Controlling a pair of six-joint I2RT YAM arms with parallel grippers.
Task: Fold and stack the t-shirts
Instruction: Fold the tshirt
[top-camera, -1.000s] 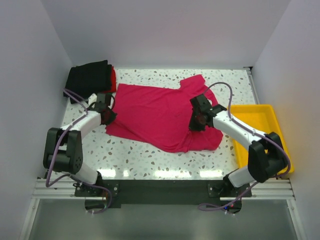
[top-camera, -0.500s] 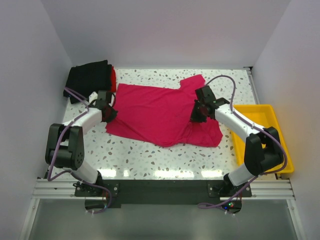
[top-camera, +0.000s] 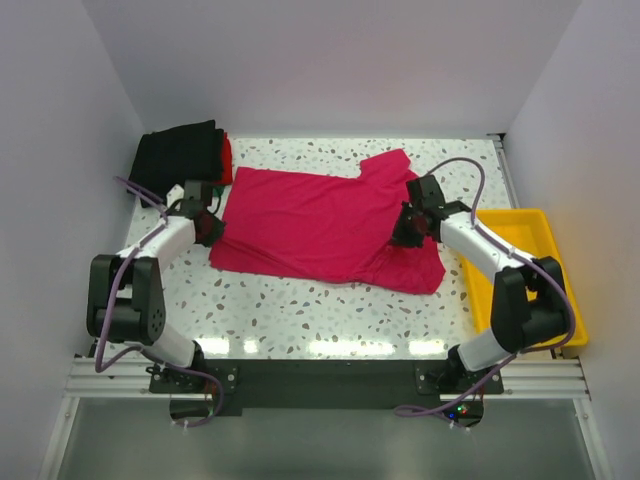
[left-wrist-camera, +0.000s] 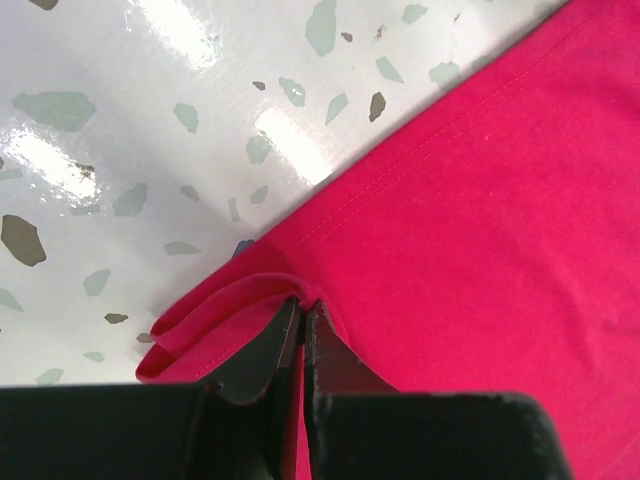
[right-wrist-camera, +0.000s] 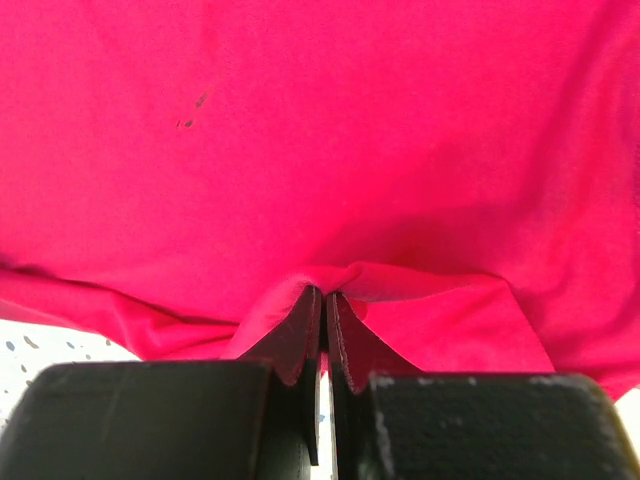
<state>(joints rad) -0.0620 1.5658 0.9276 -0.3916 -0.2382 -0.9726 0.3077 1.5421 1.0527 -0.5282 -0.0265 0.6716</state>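
One pink shirt lies spread across the middle of the table, mostly flat, with a sleeve pointing toward the far right. A second heap sits in the far-left corner: a black shirt folded on top, with a strip of red shirt showing along its right edge. How many garments are in that heap cannot be told. That makes three colours of cloth in view.

There are two arms and two grippers. The left gripper is at the pink shirt's left edge, just near of the black heap. In the left wrist view its jaws are pressed together on a small raised fold of the pink hem, and the cloth bunches up around the fingertips, with speckled tabletop beyond. The right gripper is on the shirt's right side, below the sleeve. In the right wrist view its jaws are likewise clamped on a pinched ridge of pink cloth, which rises in a little tent between them. A few dark specks mark the fabric farther out.

One yellow tray sits at the right edge of the table, beside the pink shirt but not touching it. The right arm's forearm crosses over the tray's left side and hides part of its rim. Purple cables loop off both arms. White walls close in the table on three sides.
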